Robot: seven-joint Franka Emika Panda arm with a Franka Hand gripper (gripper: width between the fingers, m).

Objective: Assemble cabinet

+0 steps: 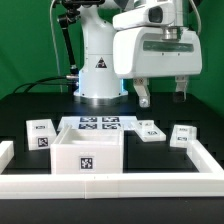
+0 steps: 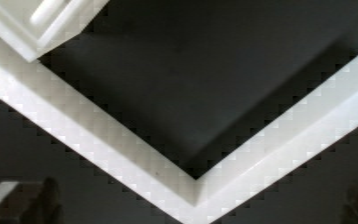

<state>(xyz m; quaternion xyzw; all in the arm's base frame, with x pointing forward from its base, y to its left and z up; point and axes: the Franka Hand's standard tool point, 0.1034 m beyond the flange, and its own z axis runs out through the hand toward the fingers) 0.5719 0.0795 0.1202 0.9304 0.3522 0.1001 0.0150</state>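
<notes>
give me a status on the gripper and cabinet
Gripper open, empty, above the table. Cabinet box sits by the border rail, untouched. Loose blocks lie apart from it. No obstruction seen.

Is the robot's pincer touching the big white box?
Apart. The exterior view shows the open pincer hanging high, with dark space between it and the white box-shaped plastic cabinet frame.

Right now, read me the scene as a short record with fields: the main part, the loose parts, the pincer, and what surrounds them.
main part: cabinet box, open on top, tag on its front face
loose parts: first block to the exterior view's left of the box; second block and third block to its right
pincer: open, empty, raised off the table
behind box: marker board, lying flat
border: rail along the front
</notes>
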